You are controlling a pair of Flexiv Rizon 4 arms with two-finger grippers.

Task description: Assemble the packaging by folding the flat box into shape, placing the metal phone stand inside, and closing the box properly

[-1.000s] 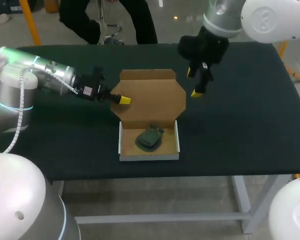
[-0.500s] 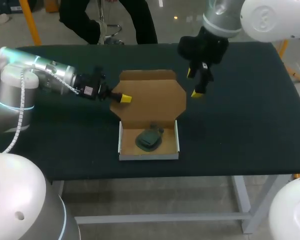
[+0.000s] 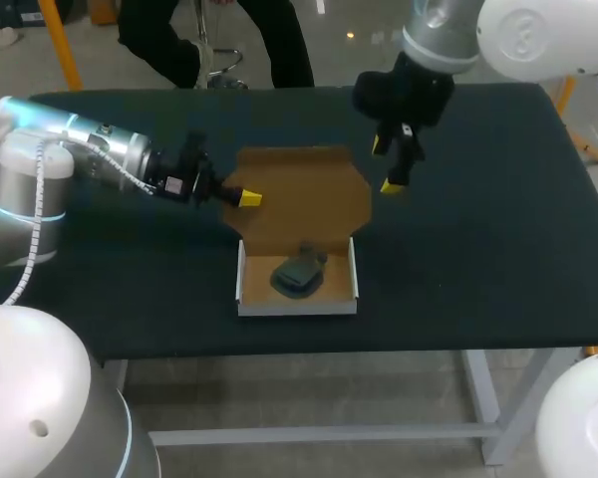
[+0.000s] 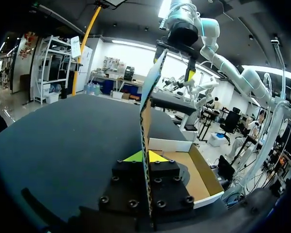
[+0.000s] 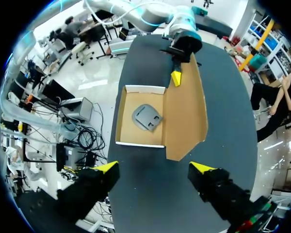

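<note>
Lid (image 3: 304, 204) tilted up steeply | left gripper (image 3: 247, 199) clamps its edge | right gripper (image 3: 387, 165) spread, hovering beside | stand (image 3: 299, 275) in box (image 3: 297, 310)

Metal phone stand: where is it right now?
Head view: the dark metal phone stand lies inside the open cardboard box tray at the table's front middle, in front of the brown lid flap held by the left gripper.

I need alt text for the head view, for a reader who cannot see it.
The left end effector grips the left edge of the open lid of a cardboard box, in which a dark phone stand lies. The right end effector hangs open near the lid's right edge.
</note>
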